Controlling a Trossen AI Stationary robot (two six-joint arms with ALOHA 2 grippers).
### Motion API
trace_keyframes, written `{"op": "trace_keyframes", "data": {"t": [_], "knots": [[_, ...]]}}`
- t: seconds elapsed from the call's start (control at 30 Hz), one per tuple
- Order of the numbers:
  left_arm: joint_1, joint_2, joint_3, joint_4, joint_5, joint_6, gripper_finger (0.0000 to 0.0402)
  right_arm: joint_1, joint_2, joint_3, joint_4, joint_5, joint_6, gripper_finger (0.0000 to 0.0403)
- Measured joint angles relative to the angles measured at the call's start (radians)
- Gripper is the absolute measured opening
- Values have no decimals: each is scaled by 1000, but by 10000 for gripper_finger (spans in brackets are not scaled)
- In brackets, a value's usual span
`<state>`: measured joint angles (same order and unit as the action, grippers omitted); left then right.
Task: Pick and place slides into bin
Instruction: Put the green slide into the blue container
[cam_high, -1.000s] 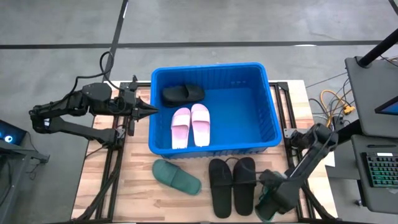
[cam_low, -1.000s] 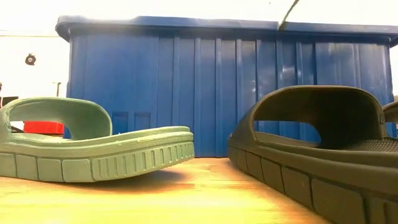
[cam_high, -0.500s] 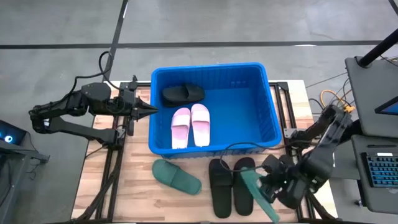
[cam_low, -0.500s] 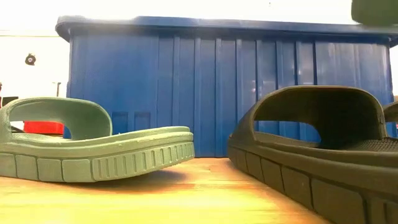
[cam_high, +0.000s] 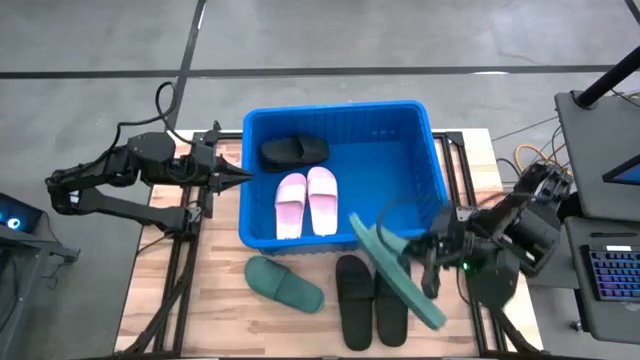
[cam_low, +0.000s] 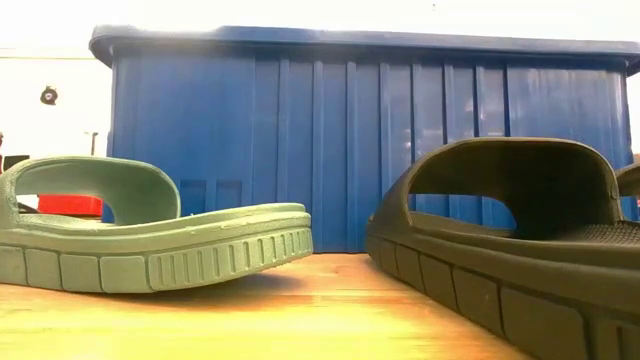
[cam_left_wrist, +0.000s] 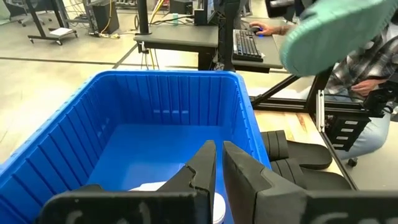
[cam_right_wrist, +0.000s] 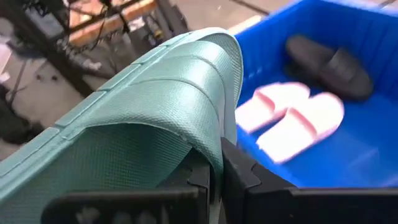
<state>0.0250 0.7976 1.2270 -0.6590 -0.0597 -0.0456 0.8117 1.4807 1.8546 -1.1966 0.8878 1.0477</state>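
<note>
The right gripper (cam_high: 428, 268) holds a green slide (cam_high: 396, 272) pinched by its strap, fingers clamped tight on it, lifted above the table's near right part; the sandal hangs tilted, one end over the front rim of the blue bin (cam_high: 340, 236), the other end to the right of the black pair (cam_high: 372, 297) lying side by side on the wooden table (cam_high: 220, 310); in the right wrist view the strap of the green slide (cam_right_wrist: 155, 112) folds between the dark fingers (cam_right_wrist: 239, 174), with the bin's inside beyond; the second green slide (cam_high: 284, 283) lies flat on the table just in front of the bin, left of the black pair, and in the low view it (cam_low: 150, 235) sits on the left with a black slide (cam_low: 510, 240) on the right, the bin wall (cam_low: 330, 140) behind both; inside the bin a pink pair (cam_high: 307, 201) lies side by side near the front left, and a single black slide (cam_high: 294, 151) lies crosswise at the back left corner; the left gripper (cam_high: 246, 175) waits at the bin's left rim, fingers pressed together and holding nothing
</note>
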Motion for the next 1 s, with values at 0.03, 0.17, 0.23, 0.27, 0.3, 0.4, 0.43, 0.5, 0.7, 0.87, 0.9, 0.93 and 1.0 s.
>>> {"op": "trace_keyframes", "data": {"t": [0.03,0.17,0.23,0.27,0.3,0.4,0.43,0.5,0.7,0.87,0.9,0.93,1.0], "knots": [[0,-2,1,-2,0,0,13,-19,0,18,0,0,-25,9],[0,-14,25,-3,0,0,13,-103,0,80,-1,0,-120,9],[0,-20,44,1,-1,0,13,-151,0,105,-2,-4,-178,9],[0,-23,52,4,-1,0,13,-178,0,114,-3,-5,-209,9],[0,-26,58,5,-1,0,13,-205,0,121,-3,-5,-241,9],[0,-30,73,7,-1,0,13,-299,0,132,-4,-7,-335,9],[0,-31,79,6,-1,0,13,-332,0,133,-4,-13,-362,9],[0,-28,90,7,-1,0,13,-404,0,132,-4,-35,-411,9],[0,-74,106,60,-1,0,13,-606,6,120,-31,-122,-569,9],[0,-121,103,75,-5,0,13,-743,24,112,-62,-196,-707,9],[0,-128,101,75,-10,0,13,-766,30,110,-82,-205,-734,9],[0,-135,99,76,-15,0,13,-790,38,107,-97,-214,-763,9],[0,-156,94,79,-29,0,13,-833,50,98,-137,-216,-826,9]]}}
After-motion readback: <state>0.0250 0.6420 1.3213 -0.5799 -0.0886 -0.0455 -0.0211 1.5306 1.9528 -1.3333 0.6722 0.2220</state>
